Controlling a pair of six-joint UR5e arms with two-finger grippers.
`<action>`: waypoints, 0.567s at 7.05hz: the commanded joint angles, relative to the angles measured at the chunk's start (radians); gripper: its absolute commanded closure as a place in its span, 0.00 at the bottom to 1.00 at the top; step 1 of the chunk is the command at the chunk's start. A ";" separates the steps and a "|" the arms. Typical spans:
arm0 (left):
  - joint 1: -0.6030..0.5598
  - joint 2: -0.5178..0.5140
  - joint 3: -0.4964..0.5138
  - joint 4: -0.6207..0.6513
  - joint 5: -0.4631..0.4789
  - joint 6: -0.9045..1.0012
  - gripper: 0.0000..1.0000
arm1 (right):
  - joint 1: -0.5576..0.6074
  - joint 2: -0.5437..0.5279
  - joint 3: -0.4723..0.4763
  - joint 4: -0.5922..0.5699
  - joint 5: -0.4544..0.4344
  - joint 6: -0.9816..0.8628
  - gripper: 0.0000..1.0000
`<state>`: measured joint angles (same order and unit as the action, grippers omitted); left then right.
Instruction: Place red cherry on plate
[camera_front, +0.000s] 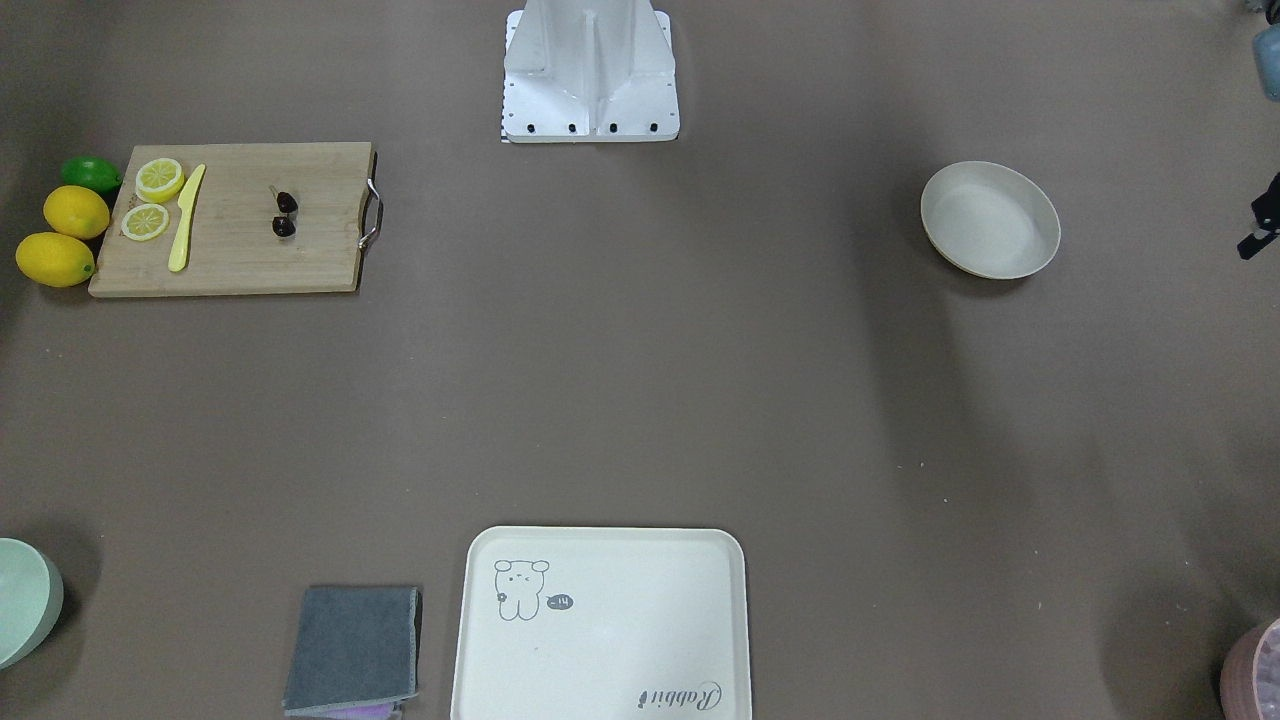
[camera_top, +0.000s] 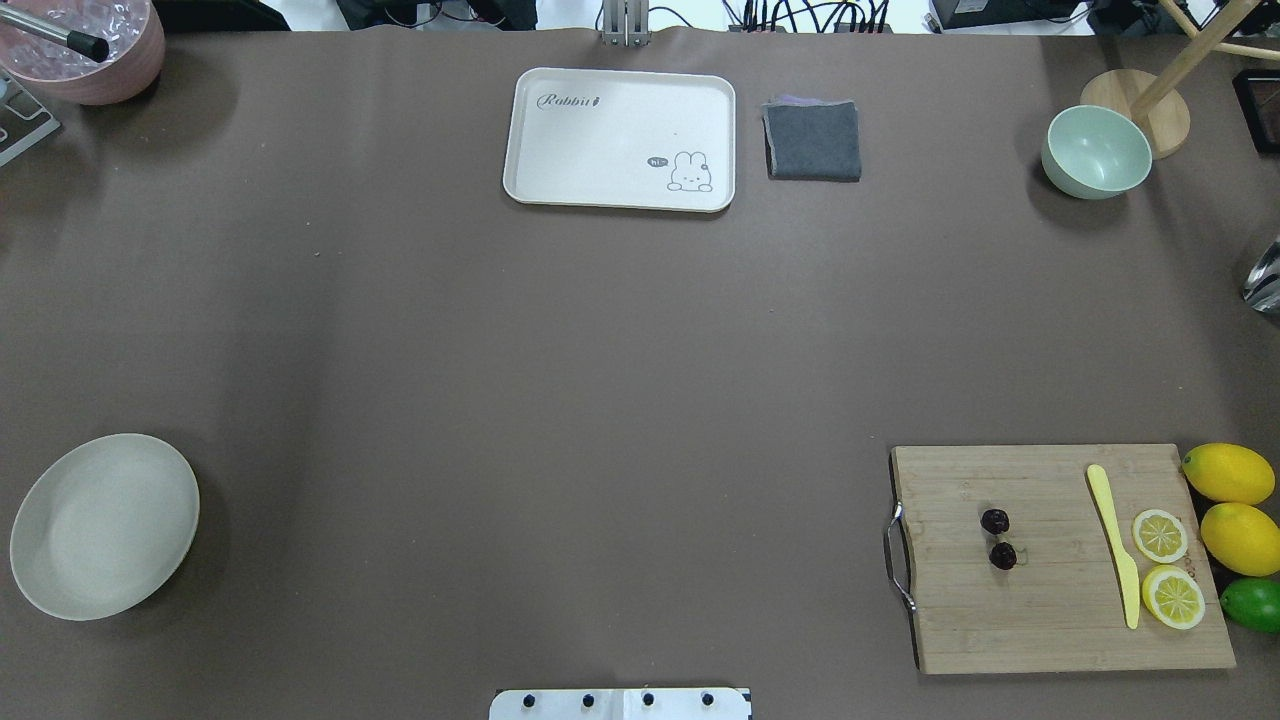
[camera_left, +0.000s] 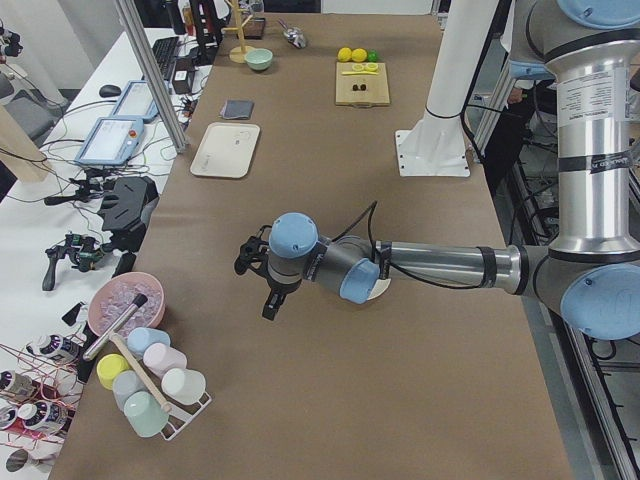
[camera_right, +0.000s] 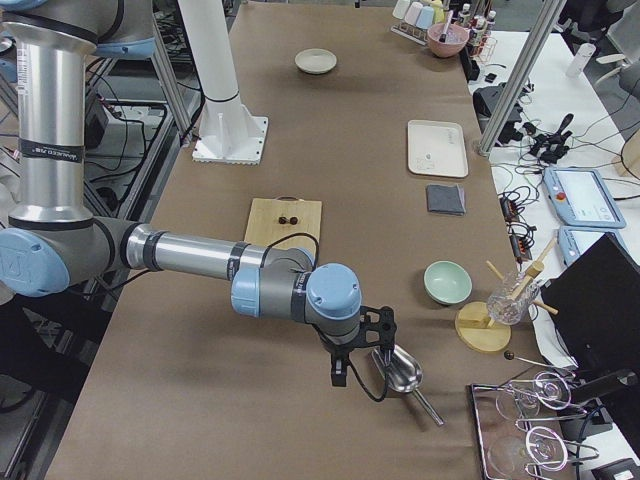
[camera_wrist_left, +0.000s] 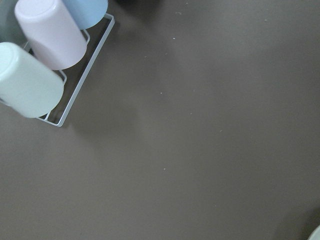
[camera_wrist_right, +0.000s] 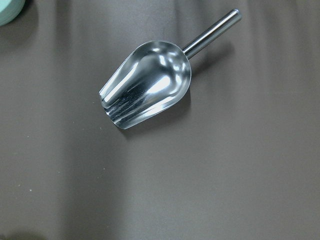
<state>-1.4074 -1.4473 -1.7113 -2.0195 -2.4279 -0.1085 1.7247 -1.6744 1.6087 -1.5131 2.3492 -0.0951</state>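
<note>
Two joined fruits, the red cherry (camera_top: 1000, 538), lie on the cutting board (camera_top: 1050, 620); plate (camera_top: 105, 525) well apart on the surface (camera_top: 600, 400). Opening of left gripper (camera_left: 256, 288) and right gripper (camera_right: 358, 352): both fully open.

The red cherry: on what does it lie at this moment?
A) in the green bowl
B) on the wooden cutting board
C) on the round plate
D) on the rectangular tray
B: the red cherry lies on the cutting board, between its metal handle and the yellow knife, far from the plate at the table's other end.
</note>
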 joint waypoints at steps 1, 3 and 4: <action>0.103 0.063 0.010 -0.174 -0.010 -0.074 0.02 | 0.012 -0.010 0.000 0.001 -0.001 -0.001 0.00; 0.251 0.120 0.068 -0.499 -0.010 -0.414 0.02 | 0.021 -0.040 0.036 0.001 0.001 0.000 0.00; 0.337 0.119 0.143 -0.660 0.001 -0.551 0.02 | 0.021 -0.041 0.036 0.001 0.001 0.000 0.00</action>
<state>-1.1764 -1.3397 -1.6427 -2.4728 -2.4364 -0.4773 1.7444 -1.7085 1.6374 -1.5125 2.3495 -0.0956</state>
